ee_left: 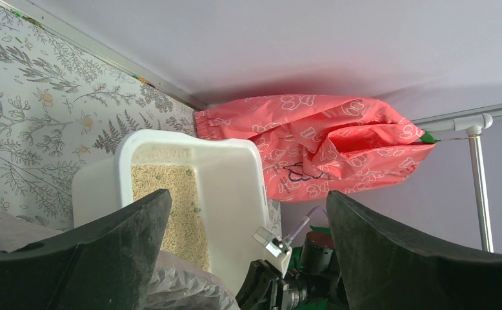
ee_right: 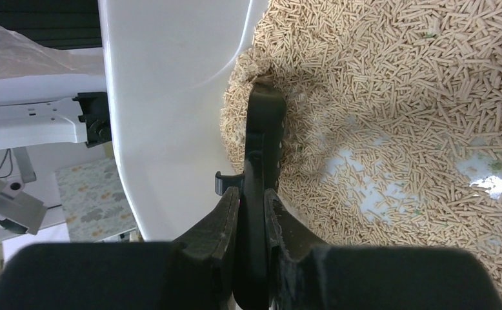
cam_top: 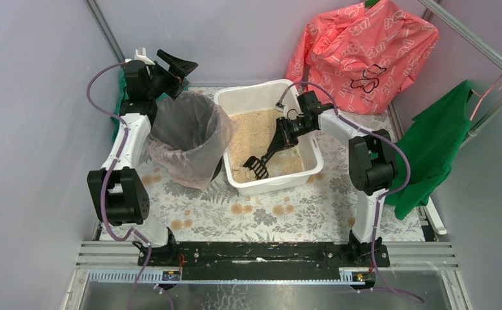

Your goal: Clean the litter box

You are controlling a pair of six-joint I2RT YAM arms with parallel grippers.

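Observation:
The white litter box (cam_top: 301, 98) holds tan pellet litter and stands mid-table. It also shows in the left wrist view (ee_left: 229, 187) and the right wrist view (ee_right: 164, 97). My right gripper (cam_top: 286, 134) is shut on the handle of a black slotted scoop (cam_top: 257, 165), whose head is dug into the litter near the box's front left corner. In the right wrist view the scoop (ee_right: 264, 135) runs edge-on between my closed fingers into the pellets. My left gripper (cam_top: 177, 64) is open and empty, held high behind the black bin (cam_top: 185, 137).
The round black bin lined with a clear bag stands just left of the litter box. A pink garment hangs at the back right. A green cloth (cam_top: 437, 145) hangs on a rail at the right. The mat (cam_top: 268, 213) is floral.

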